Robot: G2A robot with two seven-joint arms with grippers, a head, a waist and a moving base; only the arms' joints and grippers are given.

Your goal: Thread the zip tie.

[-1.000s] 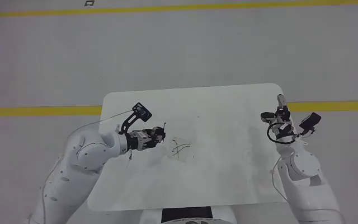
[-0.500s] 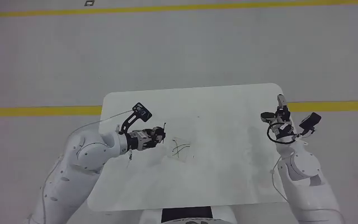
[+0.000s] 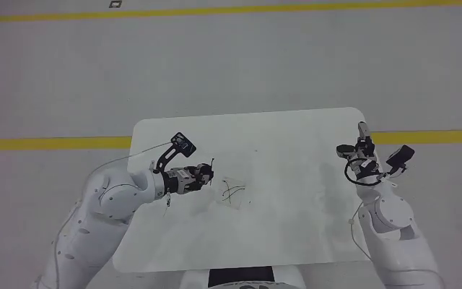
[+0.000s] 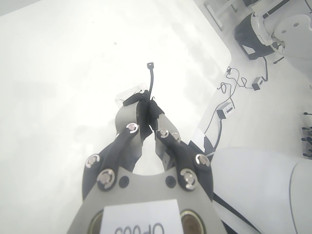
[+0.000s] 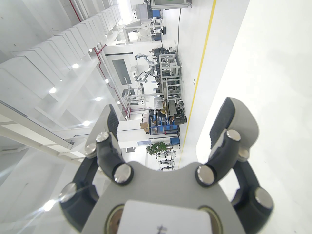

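**A:** What lies nearest on the table [image 3: 289,231]?

**B:** A clear bag [image 3: 232,192], flat on the table a little left of its middle, with thin dark strands inside.

**A:** And the left gripper [image 4: 147,104]?

**B:** Just past the bag, above the table's left half. Its 2 fingers are pressed together on 1 black zip tie [image 4: 151,81], pinching it at 1 end. The strap stands clear of the table in a slight curve, with its square head at the free end, not yet looped.

**A:** Where is the right gripper [image 5: 168,115]?

**B:** Farthest off, at the table's right edge, well apart from the zip tie. Its jaws are spread wide with nothing between them.
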